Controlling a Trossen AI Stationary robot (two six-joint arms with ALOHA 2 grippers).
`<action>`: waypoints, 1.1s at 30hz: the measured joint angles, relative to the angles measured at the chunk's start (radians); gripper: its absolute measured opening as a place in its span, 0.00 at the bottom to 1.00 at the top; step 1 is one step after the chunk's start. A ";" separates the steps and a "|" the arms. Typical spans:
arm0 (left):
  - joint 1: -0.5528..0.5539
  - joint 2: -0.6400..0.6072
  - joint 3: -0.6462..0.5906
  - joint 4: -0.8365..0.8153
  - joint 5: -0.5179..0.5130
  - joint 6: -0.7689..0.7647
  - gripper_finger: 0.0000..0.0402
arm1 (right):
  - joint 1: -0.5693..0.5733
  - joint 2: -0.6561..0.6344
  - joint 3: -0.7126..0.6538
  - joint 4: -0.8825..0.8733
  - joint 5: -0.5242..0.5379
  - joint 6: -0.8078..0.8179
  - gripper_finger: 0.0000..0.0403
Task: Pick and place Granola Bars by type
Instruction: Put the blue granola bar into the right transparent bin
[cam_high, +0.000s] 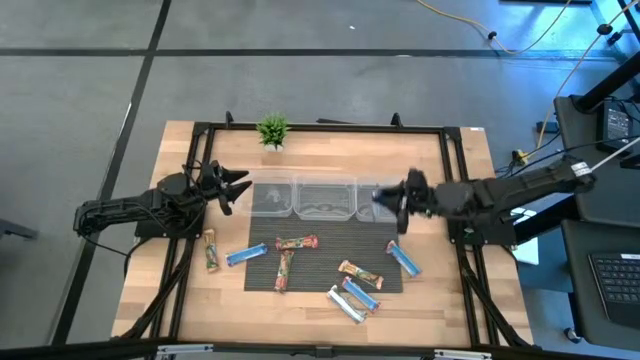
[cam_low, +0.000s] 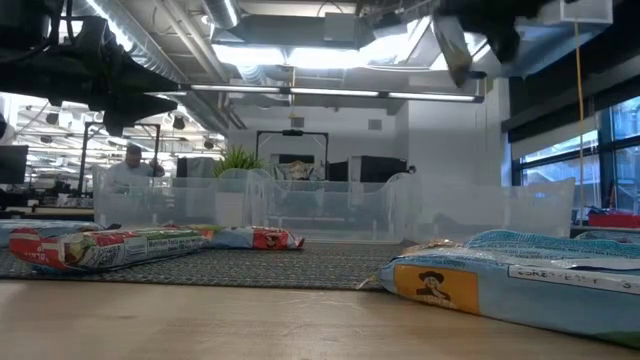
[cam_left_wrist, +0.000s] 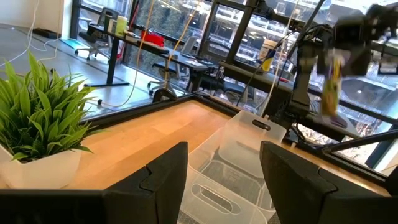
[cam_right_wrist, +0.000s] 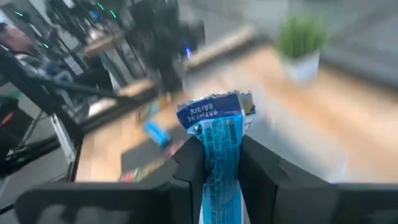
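Left gripper (cam_high: 237, 187) spread wide and idle at the table's left side; right gripper (cam_right_wrist: 216, 163) pinching a blue granola bar (cam_right_wrist: 219, 143) above the right-hand clear bin (cam_high: 374, 199).

Going left to right across the high view: left arm waiting with fingers apart beside the leftmost bin (cam_high: 270, 197), small potted plant (cam_high: 272, 131) at the far edge. On the bare wood at left, a brown/red bar (cam_high: 211, 250) and a blue bar (cam_high: 246, 254). On the dark mat (cam_high: 262, 276), two brown/red bars (cam_high: 297, 243) (cam_high: 285, 268), then another (cam_high: 360, 272). Near the front edge, a silvery-white bar (cam_high: 346, 304) touching a blue one (cam_high: 361, 293). Further right, one more blue bar (cam_high: 404, 259). Held bar upright between the right fingers, clear of the table.
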 joint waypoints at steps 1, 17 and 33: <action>0.000 0.000 0.000 0.001 0.000 0.000 0.48 | -0.026 -0.005 0.021 -0.010 -0.007 -0.044 0.22; 0.000 0.000 0.000 0.002 -0.077 0.000 0.48 | -0.365 0.273 0.555 -0.954 -0.197 -0.172 0.22; 0.000 0.000 0.000 0.002 -0.077 -0.010 0.48 | -0.373 0.762 0.554 -0.986 -0.213 -0.258 0.22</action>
